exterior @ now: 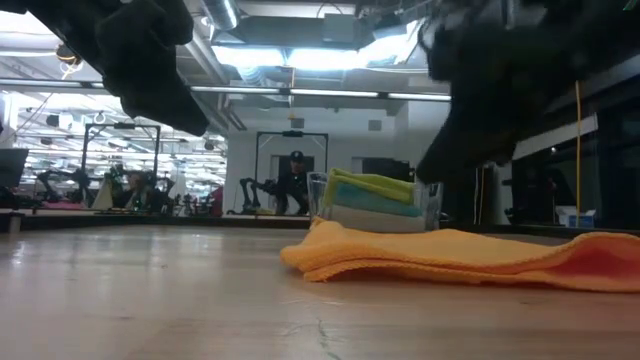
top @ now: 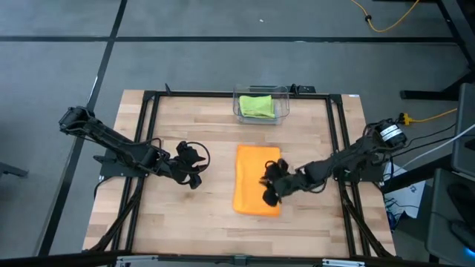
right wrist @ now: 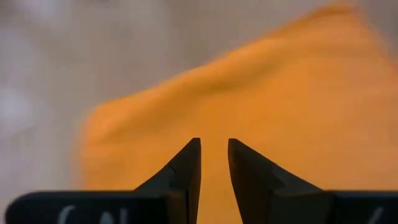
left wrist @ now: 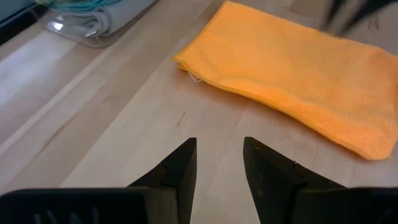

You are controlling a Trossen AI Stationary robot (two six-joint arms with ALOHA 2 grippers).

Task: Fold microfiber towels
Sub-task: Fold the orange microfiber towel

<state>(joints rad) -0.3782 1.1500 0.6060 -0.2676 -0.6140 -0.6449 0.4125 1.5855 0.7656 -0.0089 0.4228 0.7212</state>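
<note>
The orange towel (top: 257,179) lies folded mid-frame on the bench (top: 185,215). The right gripper (top: 272,185) hangs over it, jaws slightly apart, empty. The left gripper (top: 191,165), at frame left, is open and empty.

A soft, nubby orange microfiber cloth (top: 257,180) is seen beneath the matt black right jaws, laid on a pale wood-plank surface (top: 185,215) of smooth, faintly scratched finish. Beyond the jaws, fuzzy folded cloths are held in a glossy clear plastic bin (top: 261,105).
</note>
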